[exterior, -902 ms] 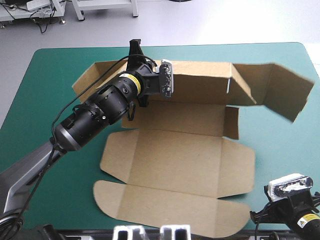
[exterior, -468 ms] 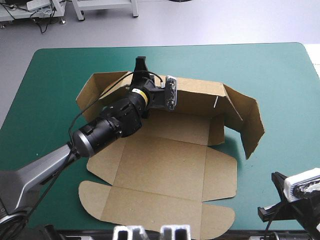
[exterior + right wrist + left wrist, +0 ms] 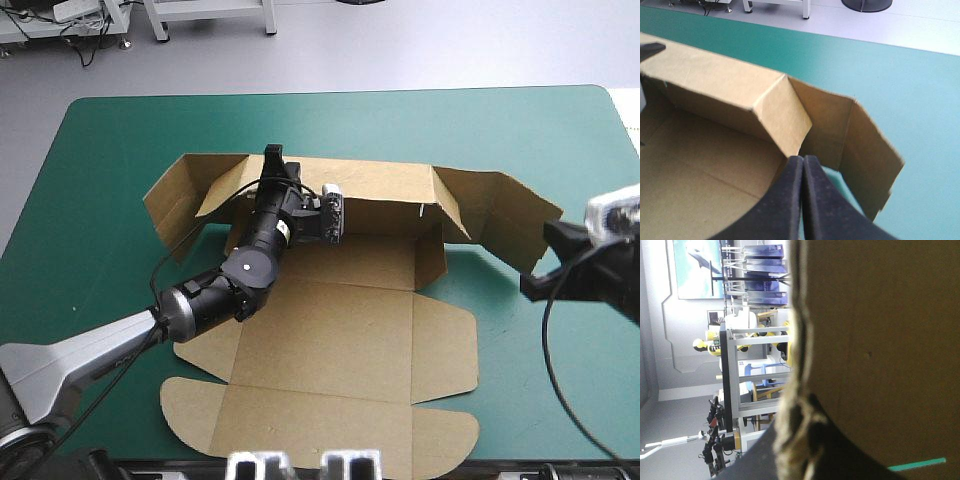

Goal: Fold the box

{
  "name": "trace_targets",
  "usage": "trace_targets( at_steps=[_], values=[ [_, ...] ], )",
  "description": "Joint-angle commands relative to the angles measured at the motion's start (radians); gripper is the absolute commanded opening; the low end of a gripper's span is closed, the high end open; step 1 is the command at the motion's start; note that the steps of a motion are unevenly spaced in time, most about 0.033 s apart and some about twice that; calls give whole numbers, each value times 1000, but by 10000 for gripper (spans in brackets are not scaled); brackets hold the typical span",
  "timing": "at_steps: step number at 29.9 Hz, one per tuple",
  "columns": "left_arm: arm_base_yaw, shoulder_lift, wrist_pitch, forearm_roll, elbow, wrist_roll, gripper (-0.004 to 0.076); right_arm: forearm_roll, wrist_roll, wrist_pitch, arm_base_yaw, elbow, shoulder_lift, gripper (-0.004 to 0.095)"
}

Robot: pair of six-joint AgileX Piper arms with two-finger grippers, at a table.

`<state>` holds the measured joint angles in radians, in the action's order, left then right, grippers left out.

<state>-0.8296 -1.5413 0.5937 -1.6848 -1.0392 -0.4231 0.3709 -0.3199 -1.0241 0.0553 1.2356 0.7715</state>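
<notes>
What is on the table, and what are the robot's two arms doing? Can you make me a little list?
thing: box, brown, only partly folded
far wall: standing up
near panels: lying flat
left end effector: shut on the far wall
right end effector: shut, holding nothing, tips close to the right flap
table: teal-green cover

A teal-green cover spreads flat over the table, corners rounded
</notes>
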Motion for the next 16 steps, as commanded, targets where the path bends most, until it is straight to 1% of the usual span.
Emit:
trace_targets(
  at_steps=[1,4,7,12,16],
  values=[
    [-8,48,64,-84,4,-35,-10,27,-23,72,-3,139,152,-19],
    [-8,48,63,-84,8,-49,-10,47,-35,68,-3,243,293,-19],
    [-8,48,63,-84,8,-56,-10,94,-60,51,-3,328,451,-19],
    [-8,48,66,-84,8,-59,-10,188,-99,-8,-3,447,686,-19],
    [-8,48,66,-84,8,-59,-10,243,-120,-80,-3,533,842,-19]
  ],
)
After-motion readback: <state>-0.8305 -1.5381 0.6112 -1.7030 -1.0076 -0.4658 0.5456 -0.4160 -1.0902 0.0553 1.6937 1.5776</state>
